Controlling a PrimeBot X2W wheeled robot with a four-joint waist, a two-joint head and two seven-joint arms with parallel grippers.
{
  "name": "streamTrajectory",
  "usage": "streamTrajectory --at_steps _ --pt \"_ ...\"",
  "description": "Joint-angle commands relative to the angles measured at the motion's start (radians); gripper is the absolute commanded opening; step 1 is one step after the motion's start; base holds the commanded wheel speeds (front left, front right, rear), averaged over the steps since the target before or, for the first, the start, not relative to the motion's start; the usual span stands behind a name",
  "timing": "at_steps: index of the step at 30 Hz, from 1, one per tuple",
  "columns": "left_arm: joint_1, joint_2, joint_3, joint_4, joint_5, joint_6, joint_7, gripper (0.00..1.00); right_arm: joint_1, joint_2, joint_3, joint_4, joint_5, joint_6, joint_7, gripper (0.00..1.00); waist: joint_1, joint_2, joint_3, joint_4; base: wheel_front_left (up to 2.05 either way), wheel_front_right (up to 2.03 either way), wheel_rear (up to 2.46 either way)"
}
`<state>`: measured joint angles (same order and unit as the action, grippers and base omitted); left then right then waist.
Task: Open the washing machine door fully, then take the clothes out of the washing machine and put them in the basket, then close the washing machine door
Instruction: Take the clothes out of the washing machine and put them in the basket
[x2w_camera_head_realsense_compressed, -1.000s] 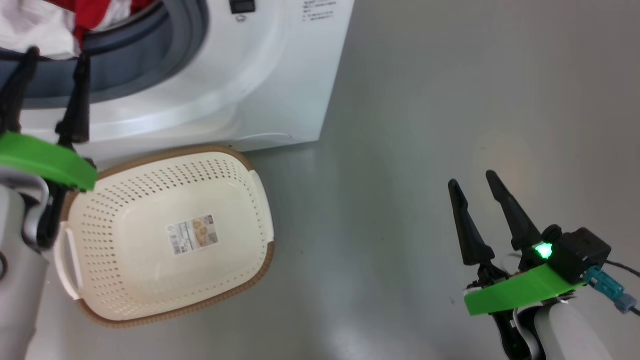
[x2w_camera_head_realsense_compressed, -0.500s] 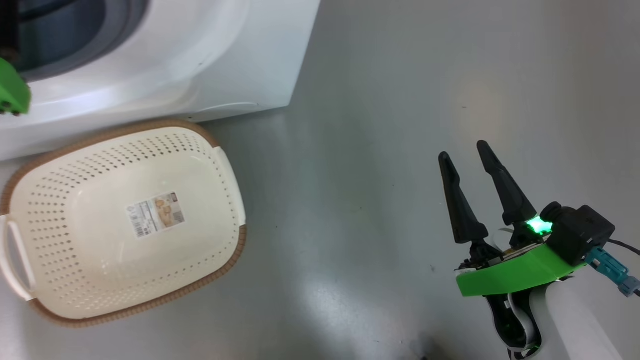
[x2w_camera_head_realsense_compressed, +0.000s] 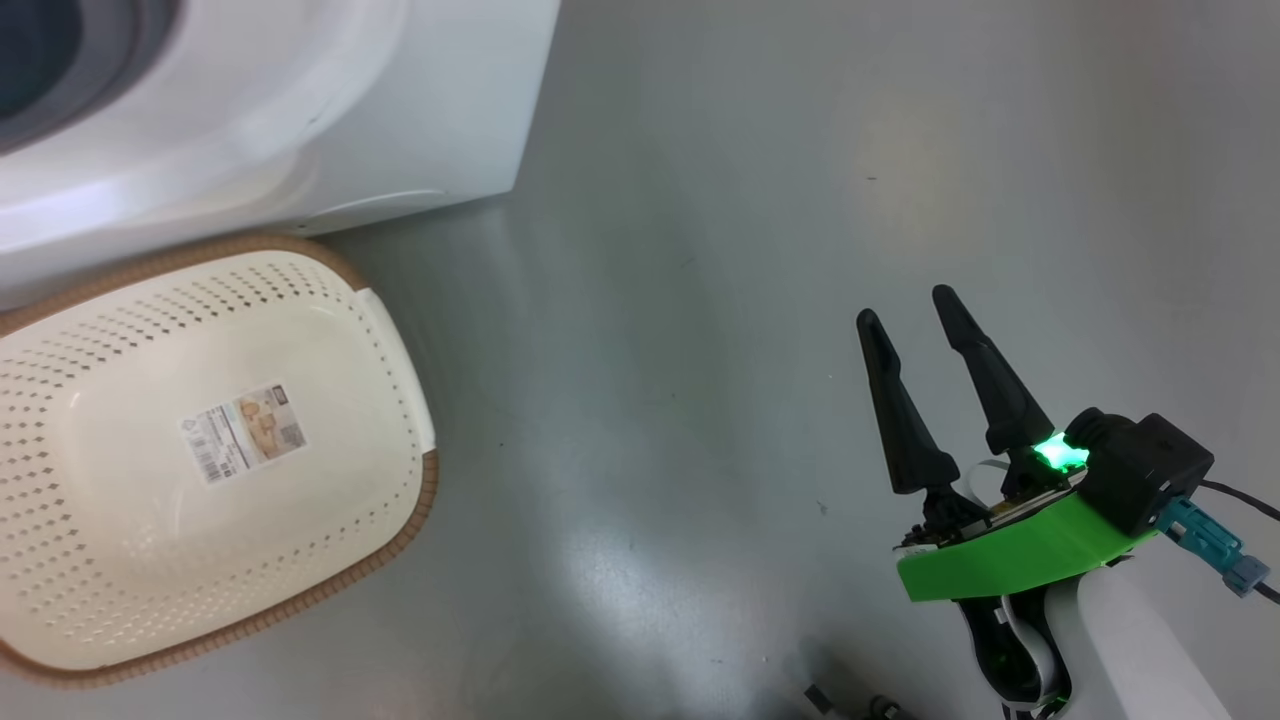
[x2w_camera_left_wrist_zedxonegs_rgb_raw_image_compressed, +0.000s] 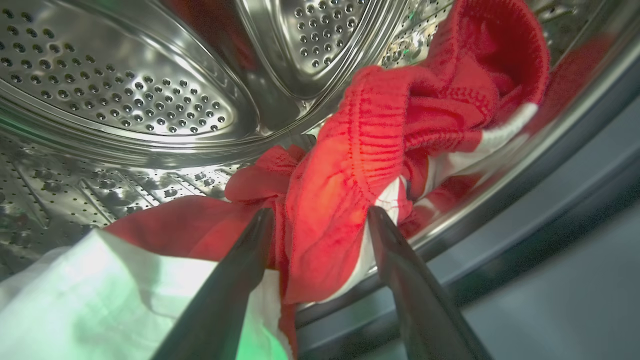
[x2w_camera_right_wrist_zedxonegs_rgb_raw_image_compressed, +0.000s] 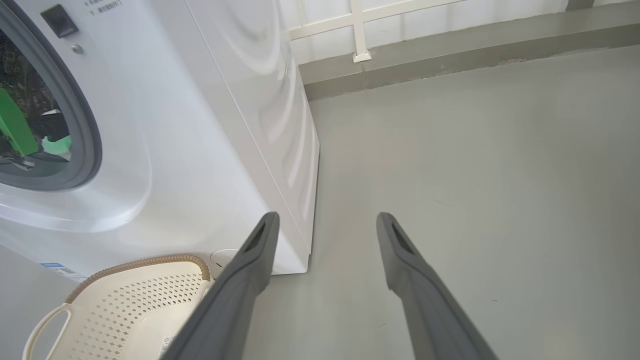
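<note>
Grey floor (x2w_camera_head_realsense_compressed: 700, 300) lies under the right gripper (x2w_camera_head_realsense_compressed: 903, 306), spread and empty, well apart from the basket (x2w_camera_head_realsense_compressed: 380, 540). Inside the washing machine (x2w_camera_head_realsense_compressed: 400, 100), the left gripper (x2w_camera_left_wrist_zedxonegs_rgb_raw_image_compressed: 321, 212) spreads astride the red garment (x2w_camera_left_wrist_zedxonegs_rgb_raw_image_compressed: 400, 125), with the white garment (x2w_camera_left_wrist_zedxonegs_rgb_raw_image_compressed: 100, 290) beside it. Since a second ago, the head camera has swung right.

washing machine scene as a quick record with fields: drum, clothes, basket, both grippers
drum: steel, perforated, both garments inside
left gripper: inside the drum, open, fingers astride red fabric
right gripper: open, holding nothing, above bare floor
red garment: bunched near the drum's front lip, white trim showing
white garment: beside the red one, by the left gripper's fingers
basket: on the floor in front of the washing machine, no clothes in it, paper label on its bottom
</note>
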<state>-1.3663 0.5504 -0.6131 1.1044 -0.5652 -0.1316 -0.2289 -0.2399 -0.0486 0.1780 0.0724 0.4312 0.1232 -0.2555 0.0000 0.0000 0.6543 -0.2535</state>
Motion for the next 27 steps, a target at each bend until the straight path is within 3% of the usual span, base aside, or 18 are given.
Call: streamTrajectory --at_steps 1,10,11,12,13,14,20,27 --pt "-0.034 0.060 -0.004 -0.002 -0.007 0.001 0.006 1.00 0.001 -0.002 0.027 -0.028 0.008 0.008 -0.006 1.00 0.0000 0.0000 0.008 -0.010 0.00 0.00 0.00" --pt "-0.093 0.094 -0.102 0.031 -0.049 0.001 0.035 1.00 0.000 -0.002 0.051 -0.039 0.021 0.008 -0.006 1.00 0.0000 0.0000 0.024 -0.042 0.00 0.00 0.00" --pt "-0.098 0.096 -0.109 0.036 -0.055 0.001 0.040 0.83 -0.001 -0.002 0.051 -0.041 0.022 0.008 -0.006 1.00 0.0000 0.0000 0.026 -0.044 0.00 0.00 0.00" --pt "-0.101 0.096 -0.119 0.038 -0.061 0.001 0.046 0.42 -0.002 -0.002 0.051 -0.042 0.023 0.008 -0.006 1.00 0.0000 0.0000 0.027 -0.045 0.00 0.00 0.00" --pt "-0.103 0.096 -0.131 0.037 -0.064 0.001 0.048 0.16 -0.003 -0.002 0.051 -0.043 0.025 0.008 -0.006 1.00 0.0000 0.0000 0.027 -0.046 0.00 0.00 0.00" --pt "-0.104 0.097 -0.140 0.038 -0.069 0.001 0.047 0.00 -0.003 -0.002 0.050 -0.044 0.026 0.008 -0.006 1.00 0.0000 0.0000 0.027 -0.046 0.00 0.00 0.00" --pt "-0.103 0.095 -0.181 0.048 -0.102 0.001 0.025 0.00 -0.003 -0.002 0.046 -0.044 0.026 0.008 -0.006 1.00 0.0000 0.0000 0.018 -0.042 0.00 0.00 0.00" --pt "-0.089 0.064 -0.165 0.065 -0.150 0.001 -0.024 0.00 -0.008 -0.002 0.031 -0.037 0.014 0.008 -0.006 1.00 0.0000 0.0000 -0.008 -0.016 0.00 0.00 0.00"
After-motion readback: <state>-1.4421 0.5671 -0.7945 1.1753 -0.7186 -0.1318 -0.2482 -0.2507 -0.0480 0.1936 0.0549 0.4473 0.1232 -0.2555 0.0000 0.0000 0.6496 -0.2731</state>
